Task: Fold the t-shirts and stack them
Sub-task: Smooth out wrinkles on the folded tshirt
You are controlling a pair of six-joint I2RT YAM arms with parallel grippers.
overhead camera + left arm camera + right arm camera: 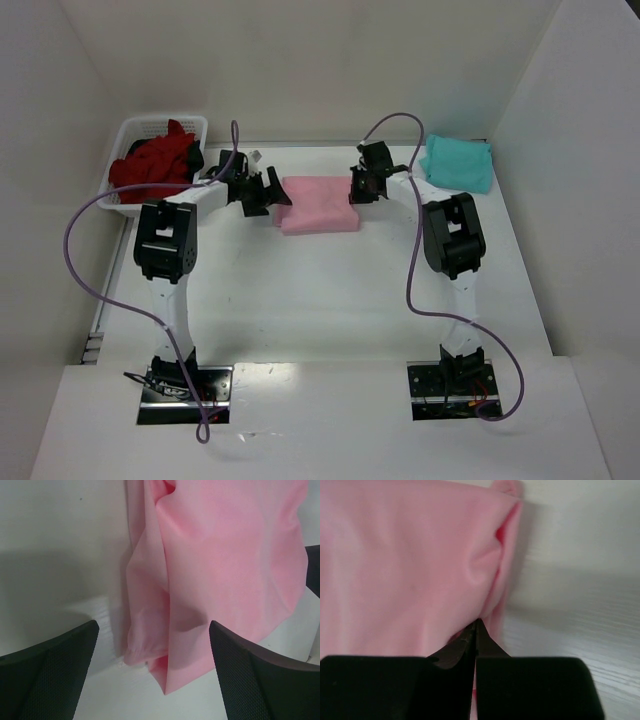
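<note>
The light pink t-shirt [320, 205] lies folded into a rectangle at the far middle of the table. My left gripper [275, 195] is open at its left edge; in the left wrist view [152, 630] the jaws stand wide on either side of a folded corner of the pink cloth [230, 555], not touching it. My right gripper [357, 187] is at the shirt's right edge; in the right wrist view [476, 625] its jaws are closed at the edge of the pink cloth [405, 570], with nothing between them. The teal t-shirt [457, 162] lies folded at the far right. Dark red t-shirts [155, 160] are heaped in the basket.
The white lattice basket [130, 130] stands at the far left corner of the table. White walls close in the table at the back and on both sides. Purple cables loop over both arms.
</note>
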